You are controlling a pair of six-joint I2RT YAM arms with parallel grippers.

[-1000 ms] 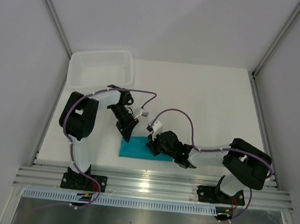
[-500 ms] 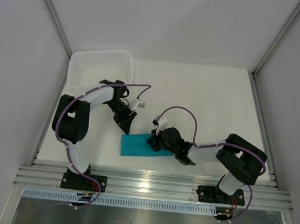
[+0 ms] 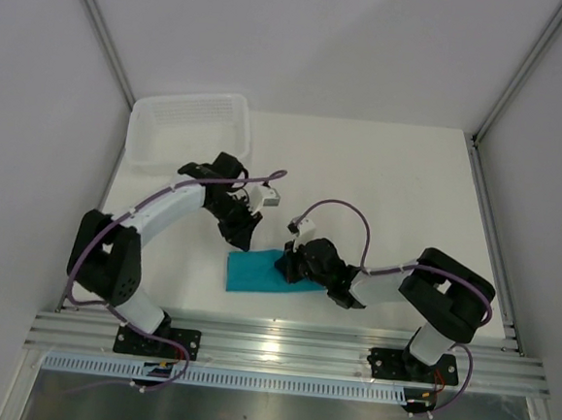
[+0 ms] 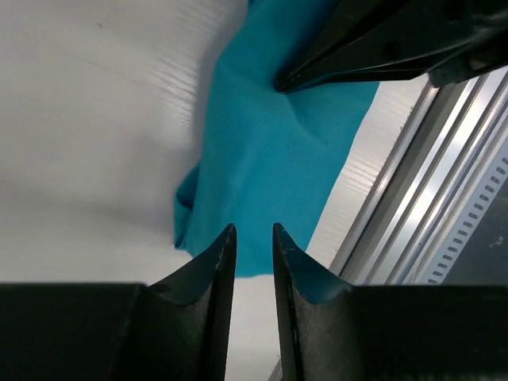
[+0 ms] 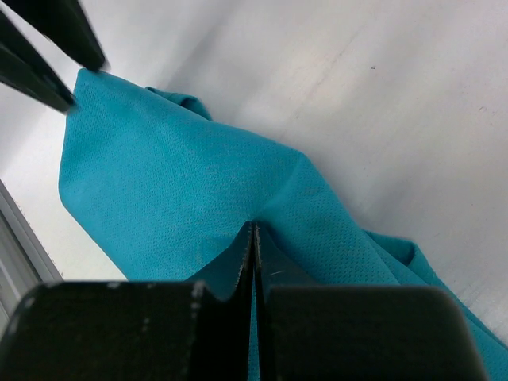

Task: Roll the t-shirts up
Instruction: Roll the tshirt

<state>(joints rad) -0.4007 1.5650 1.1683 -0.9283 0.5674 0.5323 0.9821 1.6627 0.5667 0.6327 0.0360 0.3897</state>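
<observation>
The teal t-shirt (image 3: 255, 271) lies folded into a small flat bundle on the white table near the front edge. It also shows in the left wrist view (image 4: 270, 159) and the right wrist view (image 5: 175, 182). My right gripper (image 3: 291, 266) is shut, its tips (image 5: 254, 226) pinching a puckered ridge of the cloth at the bundle's right part. My left gripper (image 3: 240, 233) hovers just behind the bundle's far left edge. Its jaws (image 4: 252, 230) stand a narrow gap apart with nothing between them. No neck label shows.
A white plastic basket (image 3: 190, 125) stands at the back left corner. An aluminium rail (image 3: 280, 346) runs along the table's front edge, close to the shirt, and shows in the left wrist view (image 4: 429, 198). White walls enclose the sides.
My left gripper has drawn back from the shirt's left edge toward the far side, and its elbow has swung left. My right gripper has shifted slightly back, still on the cloth.
</observation>
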